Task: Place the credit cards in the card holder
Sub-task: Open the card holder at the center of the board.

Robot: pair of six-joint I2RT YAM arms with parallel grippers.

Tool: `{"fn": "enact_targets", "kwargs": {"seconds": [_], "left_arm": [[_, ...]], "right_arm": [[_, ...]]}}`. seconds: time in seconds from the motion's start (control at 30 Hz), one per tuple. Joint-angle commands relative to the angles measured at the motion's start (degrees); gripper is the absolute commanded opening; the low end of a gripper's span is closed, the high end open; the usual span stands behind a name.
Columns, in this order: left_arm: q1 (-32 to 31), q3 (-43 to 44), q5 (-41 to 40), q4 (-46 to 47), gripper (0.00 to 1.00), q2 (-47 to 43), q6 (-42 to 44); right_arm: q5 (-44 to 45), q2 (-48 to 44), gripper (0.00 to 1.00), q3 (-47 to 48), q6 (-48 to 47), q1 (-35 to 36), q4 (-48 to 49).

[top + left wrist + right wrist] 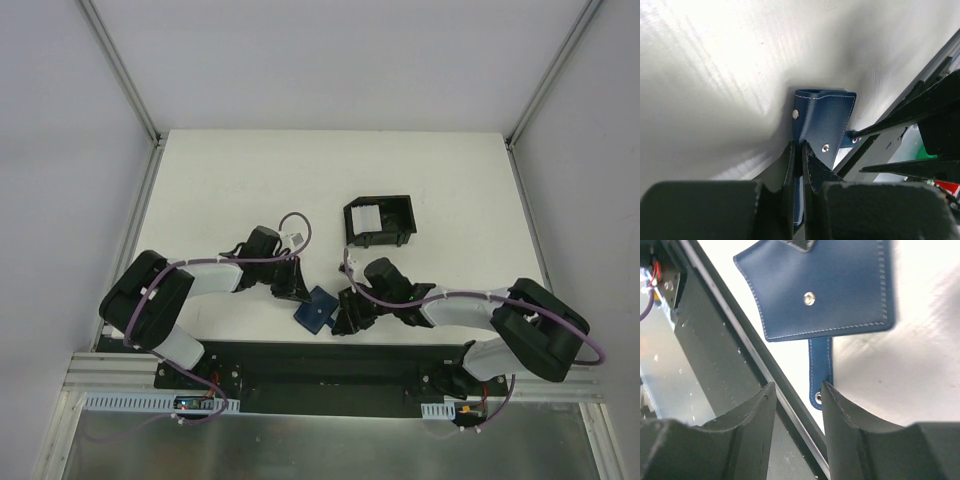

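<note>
Nearest the left wrist lens, the left gripper was pinched shut on one edge of the card holder. I could see it as a dark blue stitched wallet, bent up from the pinch, with two small metal snaps showing. From the right wrist, the right gripper stood with its jaws apart and held nothing. The holder's snap strap pointed toward the gap between them, and I could not tell whether it touched either finger. From overhead, the card holder sat between the two grippers at the near edge of the table, just beside the black base plate that carried both arms. The tabletop was matte white, shadowed under the arms and faintly scuffed in the right wrist view. Pale grey walls closed it in on three sides, with aluminium posts running to the rear corners. Purple cables looped over each arm. A black box sat open-topped farther back, right of centre and well apart from the holder. It held a pale stack that I took for the credit cards, though they were too small to count. Both sets of fingertips were visible beside the holder in the overhead view. The holder's top was cut off in the right wrist picture, and I could not make out its inner slots anywhere.
</note>
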Motion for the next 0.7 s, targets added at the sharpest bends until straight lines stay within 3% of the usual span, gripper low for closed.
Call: {"fn": "enact_targets", "kwargs": {"seconds": [0.0,0.13,0.23,0.3,0.33,0.43,0.47,0.57,0.67], "left_arm": [[0.79,-2.29,-6.94,0.55,0.02,-4.36,-1.17],[0.7,-2.56,-6.76,0.55,0.03,-5.34,-1.09],[0.7,-2.65,-6.59,0.46,0.02,-5.43,-1.0],[0.7,-2.73,-6.76,0.46,0.02,-5.95,-1.08],[0.7,-2.82,-7.37,0.46,0.02,-6.39,-1.17],[0.7,-2.82,-8.43,0.46,0.02,-7.01,-1.52],[0.7,-2.91,-8.52,0.46,0.02,-7.36,-1.87],[0.7,-3.35,-9.66,0.46,0.01,-8.68,-3.19],[0.7,-3.44,-10.98,0.72,0.02,-9.29,-3.89]], "right_arm": [[9.86,-3.33,0.45,2.21,3.5,0.26,-8.46],[16.62,-9.3,0.45,2.83,6.05,0.26,-12.51],[24.78,-15.71,0.58,1.6,8.95,0.35,-14.7],[31.81,-20.1,0.58,1.68,9.92,0.44,-19.16],[34.72,-22.21,0.62,1.86,10.27,0.61,-21.54],[39.92,-28.11,0.93,-0.15,14.73,0.44,-21.93],[41.15,-29.69,0.96,-1.29,18.24,0.18,-20.7],[38.37,-31.29,0.96,-3.59,23.02,-1.49,-17.71],[34.33,-26.74,0.96,-1.49,24.95,-2.29,-18.05]]}}
